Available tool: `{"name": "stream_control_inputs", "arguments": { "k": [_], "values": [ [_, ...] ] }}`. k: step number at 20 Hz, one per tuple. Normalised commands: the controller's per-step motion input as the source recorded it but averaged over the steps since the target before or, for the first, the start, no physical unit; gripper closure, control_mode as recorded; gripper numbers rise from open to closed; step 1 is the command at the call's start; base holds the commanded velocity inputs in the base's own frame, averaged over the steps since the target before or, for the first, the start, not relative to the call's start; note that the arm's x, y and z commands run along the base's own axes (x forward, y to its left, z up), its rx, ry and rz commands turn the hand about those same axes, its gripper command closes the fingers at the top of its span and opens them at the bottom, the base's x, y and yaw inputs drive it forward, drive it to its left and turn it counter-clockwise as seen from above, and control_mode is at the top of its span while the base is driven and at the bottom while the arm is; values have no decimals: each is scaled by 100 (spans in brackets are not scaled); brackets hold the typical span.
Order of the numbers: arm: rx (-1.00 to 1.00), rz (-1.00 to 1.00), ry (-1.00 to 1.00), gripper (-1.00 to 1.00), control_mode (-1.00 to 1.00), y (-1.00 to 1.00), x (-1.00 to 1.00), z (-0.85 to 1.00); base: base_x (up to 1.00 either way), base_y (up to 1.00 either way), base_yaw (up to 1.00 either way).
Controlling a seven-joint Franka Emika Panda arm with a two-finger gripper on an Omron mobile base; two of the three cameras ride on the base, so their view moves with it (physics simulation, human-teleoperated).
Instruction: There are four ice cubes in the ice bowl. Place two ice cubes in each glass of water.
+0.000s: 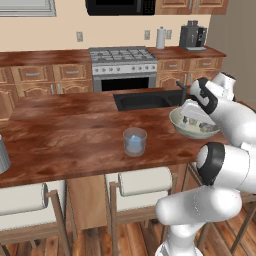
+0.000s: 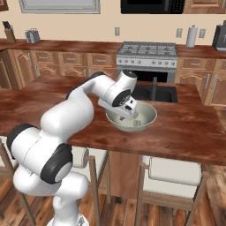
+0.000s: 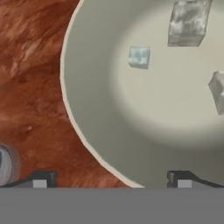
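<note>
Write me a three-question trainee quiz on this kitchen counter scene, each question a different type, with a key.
1. True or false: the gripper is shut on an ice cube.
2. Multiple choice: where does the short blue-tinted glass stand relative to the ice bowl in the left base view? A) to its left on the counter B) inside it C) in the sink
3. Short answer: in the hand view, how many ice cubes show at least partly inside the bowl?

Key
1. False: the jaws stand open above the bowl's rim, holding nothing.
2. A
3. Three, two of them cut off by the picture's edge.
</note>
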Motion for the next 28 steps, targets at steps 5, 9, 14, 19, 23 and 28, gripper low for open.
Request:
{"name": "stream_control_inputs", "arguments": {
  "k": [5, 9, 14, 19, 23, 28],
  "values": [
    [0, 6, 0, -100, -100, -3, 23, -17, 0, 0, 0],
    [0, 7, 0, -100, -100, -10, 23, -15, 0, 0, 0],
    [0, 7, 0, -100, -100, -8, 22, -15, 0, 0, 0],
    [-2, 6, 0, -100, -100, 0, 15, -13, 0, 0, 0],
    [-2, 4, 0, -100, -100, 0, 18, -14, 0, 0, 0],
    [0, 4, -1, -100, -100, 0, 24, -14, 0, 0, 0]
  ]
}}
